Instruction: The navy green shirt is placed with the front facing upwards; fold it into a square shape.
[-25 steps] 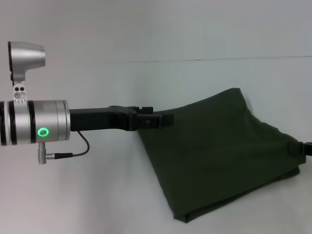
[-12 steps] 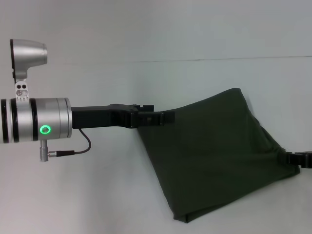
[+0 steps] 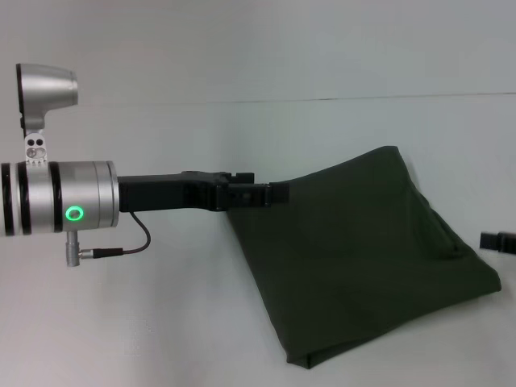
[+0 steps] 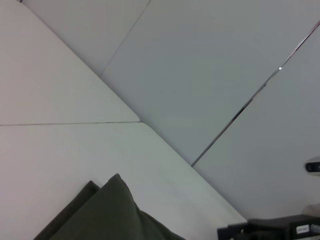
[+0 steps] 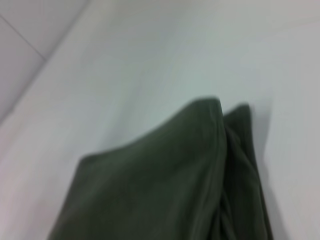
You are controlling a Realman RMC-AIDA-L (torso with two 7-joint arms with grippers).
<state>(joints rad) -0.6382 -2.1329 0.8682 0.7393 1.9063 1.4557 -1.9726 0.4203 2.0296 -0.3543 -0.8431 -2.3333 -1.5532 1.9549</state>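
The navy green shirt (image 3: 363,258) lies folded on the white table (image 3: 161,322) as a dark olive slab with its print hidden. Its left corner is under my left gripper (image 3: 270,193), which reaches in from the left and is wide open. My right gripper (image 3: 497,240) shows only as a dark tip at the right border, just clear of the shirt's right edge. A folded corner of the shirt (image 4: 107,212) shows in the left wrist view. The right wrist view looks down on two layered corners of the shirt (image 5: 170,185).
A seam in the table runs across the upper part of the head view, with more tabletop beyond it. My left arm's silver forearm (image 3: 60,197), with its green light and a cable, stretches over the table's left side.
My right gripper has let go of the shirt's right edge and drawn back up and to the right. That edge has settled flat. The left gripper has stayed in place.
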